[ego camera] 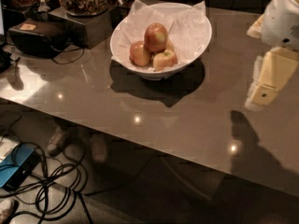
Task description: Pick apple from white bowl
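The white bowl, lined with crinkled white paper, stands on the grey-brown table near its far side. In it stands the apple, the tallest one, mostly red with a pale yellow-green patch. A rounder orange-red apple lies at its left and a smaller yellow-green apple in front of it. My gripper, cream-coloured, hangs at the right edge of the view, well to the right of the bowl and above the table, apart from the apples.
A dark case with a cable and black stands with bowls of snacks sit at the table's far left. The table's front edge runs diagonally. Cables and a blue device lie on the floor below.
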`<state>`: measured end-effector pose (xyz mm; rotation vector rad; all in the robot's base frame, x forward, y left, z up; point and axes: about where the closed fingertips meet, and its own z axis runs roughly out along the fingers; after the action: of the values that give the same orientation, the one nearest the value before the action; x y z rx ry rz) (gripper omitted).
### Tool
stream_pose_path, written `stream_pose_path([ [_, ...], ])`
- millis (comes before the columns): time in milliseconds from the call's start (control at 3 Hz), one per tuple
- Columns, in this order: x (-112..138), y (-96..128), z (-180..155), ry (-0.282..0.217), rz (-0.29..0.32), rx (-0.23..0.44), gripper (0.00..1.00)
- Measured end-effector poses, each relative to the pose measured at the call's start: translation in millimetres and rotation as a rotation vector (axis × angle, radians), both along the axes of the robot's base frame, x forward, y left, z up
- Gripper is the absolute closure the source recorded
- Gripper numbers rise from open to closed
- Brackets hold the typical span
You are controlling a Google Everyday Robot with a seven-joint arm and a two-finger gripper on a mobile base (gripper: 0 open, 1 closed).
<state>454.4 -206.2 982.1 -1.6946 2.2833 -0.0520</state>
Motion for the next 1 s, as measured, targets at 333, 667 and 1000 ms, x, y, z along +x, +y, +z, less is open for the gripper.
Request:
stream_pose_path([
  [333, 57, 33, 13, 0.043, -0.036, 0.010, 0.00],
  [667, 66, 39, 17, 0.007, -0.031, 0.024, 0.00],
  [1000, 80, 50, 19, 0.012, -0.056, 0.090, 0.00],
])
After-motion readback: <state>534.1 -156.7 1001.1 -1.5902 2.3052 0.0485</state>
